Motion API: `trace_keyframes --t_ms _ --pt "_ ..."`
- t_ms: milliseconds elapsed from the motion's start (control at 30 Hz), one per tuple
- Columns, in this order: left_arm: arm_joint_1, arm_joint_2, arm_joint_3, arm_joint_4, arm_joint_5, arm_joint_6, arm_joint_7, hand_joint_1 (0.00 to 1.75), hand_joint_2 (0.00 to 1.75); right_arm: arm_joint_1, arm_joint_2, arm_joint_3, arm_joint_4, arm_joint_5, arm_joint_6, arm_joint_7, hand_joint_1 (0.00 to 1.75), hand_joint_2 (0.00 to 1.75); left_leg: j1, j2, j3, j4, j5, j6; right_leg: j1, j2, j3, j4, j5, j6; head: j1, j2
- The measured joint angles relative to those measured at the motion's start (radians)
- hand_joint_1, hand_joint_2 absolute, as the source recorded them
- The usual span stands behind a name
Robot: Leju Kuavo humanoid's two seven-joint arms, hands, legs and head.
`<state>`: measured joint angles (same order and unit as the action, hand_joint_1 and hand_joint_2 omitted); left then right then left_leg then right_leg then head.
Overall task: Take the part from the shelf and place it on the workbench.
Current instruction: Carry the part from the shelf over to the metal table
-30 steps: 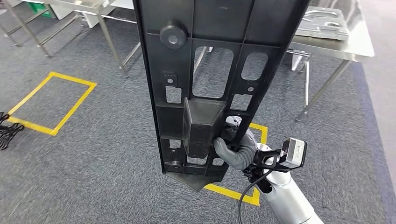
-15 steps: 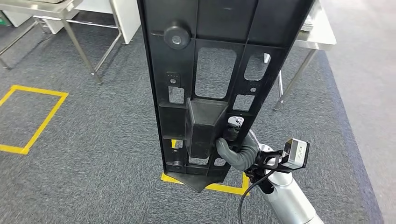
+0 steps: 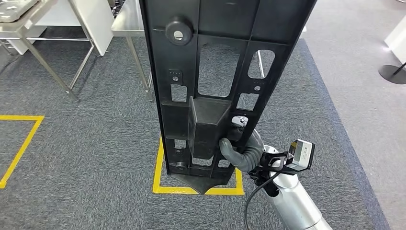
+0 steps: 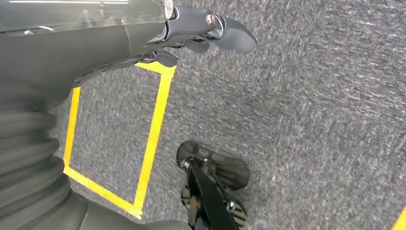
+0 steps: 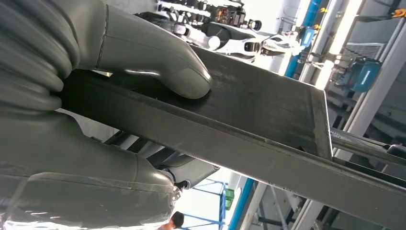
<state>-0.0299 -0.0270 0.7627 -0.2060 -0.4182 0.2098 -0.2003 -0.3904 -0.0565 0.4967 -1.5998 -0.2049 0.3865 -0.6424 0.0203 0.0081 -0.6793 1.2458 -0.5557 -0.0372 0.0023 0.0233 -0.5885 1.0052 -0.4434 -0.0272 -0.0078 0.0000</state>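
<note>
Grey carpet (image 3: 95, 158) marked with yellow tape squares (image 3: 196, 189), steel-legged bench (image 3: 28, 19) at far left, another bench (image 3: 127, 21) behind the load.

Fingers (image 3: 229, 147) of the right hand (image 3: 242, 153) wrapped round the lower right edge of the part (image 3: 225, 57), beside the boxy rib, thumb pressed flat on one face in the right wrist view (image 5: 158, 62), darker fingers underneath, pinching the edge between them. Part (image 5: 268, 124) carried upright, off the shelf, near the camera, lower tip hanging above the taped square, not yet over a bench.

Left hand (image 4: 210, 31) hanging over the carpet, fingers loosely apart, holding nothing.

Judged as hard moulded plastic: stiff, ribbed, full of cut-outs, probably light for its length but top-heavy with the hold so low. Smooth faces likely slippery; rib edges a better purchase than flat panels. Long lever above the hold, so likely to swing or twist while walking. Second hand higher up, at a window edge, probably steadier for laying down.
</note>
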Motion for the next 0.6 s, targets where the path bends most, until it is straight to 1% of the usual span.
trace_keyframes --t_ms 33,67,100,133,167,233,267,300,333,367,400,433,467,500,533,567,600 --pt "0.0 0.0 0.002 0.0 0.0 0.0 -0.002 0.0 1.75 0.0 0.001 0.0 0.0 0.001 -0.003 -0.001 1.75 1.75 0.0 -0.002 0.029 -0.071 0.043 0.006 0.001 0.005 0.004 0.0 -0.003 0.001 0.0 0.0" --pt "0.0 0.001 0.005 0.0 0.0 0.0 -0.004 0.0 1.75 0.0 0.002 0.0 0.0 0.002 -0.006 -0.002 1.75 1.75 -0.002 -0.007 0.061 -0.14 0.075 0.013 0.003 0.009 0.006 0.002 -0.005 0.003 0.0 0.0" --pt "-0.001 0.002 0.006 0.0 0.0 0.0 -0.006 0.0 1.75 0.0 0.003 0.0 0.0 0.003 -0.008 -0.003 1.75 1.75 -0.005 -0.01 0.084 -0.192 0.094 0.019 0.004 0.012 0.007 0.003 -0.006 0.007 0.001 0.0" --pt "-0.002 0.003 0.008 0.0 -0.001 0.0 -0.007 0.0 1.75 0.0 0.004 0.0 0.0 0.004 -0.01 -0.003 1.75 1.75 -0.008 -0.014 0.096 -0.221 0.101 0.024 0.004 0.014 0.005 0.004 -0.007 0.011 0.001 0.0" --pt "-0.003 0.004 0.009 0.0 -0.001 -0.001 -0.008 0.0 1.75 0.001 0.004 0.0 0.0 0.006 -0.012 -0.004 1.75 1.75 -0.011 -0.015 0.099 -0.229 0.098 0.027 0.004 0.016 0.004 0.004 -0.006 0.017 0.001 0.0" --pt "-0.003 0.005 0.01 0.0 -0.003 -0.003 -0.009 0.0 1.75 0.001 0.005 0.0 0.0 0.011 -0.013 -0.006 1.75 1.75 -0.009 -0.012 0.102 -0.241 0.102 0.036 0.003 0.016 0.004 0.006 -0.009 0.029 0.001 0.0" --pt "-0.004 0.005 0.01 0.0 -0.004 -0.005 -0.009 0.0 1.75 0.0 0.005 -0.001 -0.001 0.013 -0.013 -0.007 1.75 1.75 -0.006 -0.011 0.105 -0.246 0.104 0.042 0.003 0.011 0.0 0.018 -0.019 0.034 0.003 0.0" --pt "-0.005 0.005 0.01 0.0 -0.005 -0.006 -0.009 0.0 1.75 0.0 0.005 -0.001 -0.002 0.014 -0.013 -0.008 1.75 1.75 -0.003 -0.008 0.108 -0.251 0.107 0.047 0.003 0.005 -0.014 0.049 -0.039 0.04 0.005 0.0" --pt "-0.005 0.005 0.01 0.0 -0.006 -0.006 -0.01 0.0 1.75 0.0 0.005 -0.001 -0.003 0.016 -0.014 -0.009 1.75 1.75 -0.002 -0.006 0.11 -0.254 0.108 0.05 -0.001 -0.001 -0.038 0.101 -0.067 0.045 0.007 0.0" --pt "-0.005 0.005 0.01 0.0 -0.007 -0.008 -0.01 0.0 1.75 0.0 0.004 -0.001 -0.003 0.017 -0.014 -0.009 1.75 1.75 -0.002 -0.004 0.109 -0.254 0.107 0.052 -0.004 -0.006 -0.072 0.168 -0.099 0.05 0.009 0.0" --pt "-0.005 0.005 0.01 0.0 -0.008 -0.009 -0.009 0.0 1.75 0.002 0.004 -0.001 -0.003 0.019 -0.015 -0.01 1.75 1.75 -0.002 -0.003 0.109 -0.254 0.107 0.053 -0.007 -0.009 -0.105 0.234 -0.124 0.054 0.009 0.0" --pt "-0.004 0.005 0.01 0.0 -0.01 -0.011 -0.009 0.0 1.75 0.004 0.004 -0.001 -0.003 0.02 -0.016 -0.01 1.75 1.75 -0.003 -0.001 0.108 -0.254 0.107 0.053 -0.011 -0.01 -0.128 0.276 -0.134 0.057 0.009 0.0" --pt "-0.004 0.005 0.01 0.0 -0.011 -0.012 -0.009 0.0 1.75 0.006 0.004 -0.001 -0.003 0.021 -0.018 -0.01 1.75 1.75 -0.002 0.0 0.108 -0.253 0.106 0.052 -0.014 -0.012 -0.133 0.282 -0.123 0.06 0.009 0.0" --pt "-0.004 0.005 0.01 0.0 -0.012 -0.014 -0.009 0.0 1.75 0.006 0.004 -0.001 -0.003 0.021 -0.02 -0.01 1.75 1.75 -0.002 0.001 0.109 -0.252 0.105 0.051 -0.016 -0.015 -0.116 0.247 -0.096 0.062 0.009 0.0" --pt "-0.005 0.005 0.01 0.0 -0.012 -0.015 -0.009 0.0 1.75 0.006 0.004 -0.001 -0.003 0.022 -0.022 -0.01 1.75 1.75 -0.002 0.001 0.111 -0.25 0.103 0.048 -0.019 -0.019 -0.082 0.179 -0.059 0.061 0.009 0.0" --pt "-0.005 0.005 0.01 0.0 -0.013 -0.016 -0.009 0.0 1.75 0.006 0.004 -0.001 -0.004 0.022 -0.023 -0.01 1.75 1.75 -0.003 0.001 0.112 -0.248 0.101 0.044 -0.018 -0.025 -0.045 0.105 -0.03 0.059 0.009 0.0" --pt "-0.005 0.005 0.01 0.0 -0.014 -0.017 -0.009 0.0 1.75 0.005 0.005 -0.001 -0.005 0.022 -0.024 -0.01 1.75 1.75 -0.005 0.001 0.113 -0.247 0.098 0.039 -0.016 -0.03 -0.017 0.047 -0.012 0.054 0.009 0.0"
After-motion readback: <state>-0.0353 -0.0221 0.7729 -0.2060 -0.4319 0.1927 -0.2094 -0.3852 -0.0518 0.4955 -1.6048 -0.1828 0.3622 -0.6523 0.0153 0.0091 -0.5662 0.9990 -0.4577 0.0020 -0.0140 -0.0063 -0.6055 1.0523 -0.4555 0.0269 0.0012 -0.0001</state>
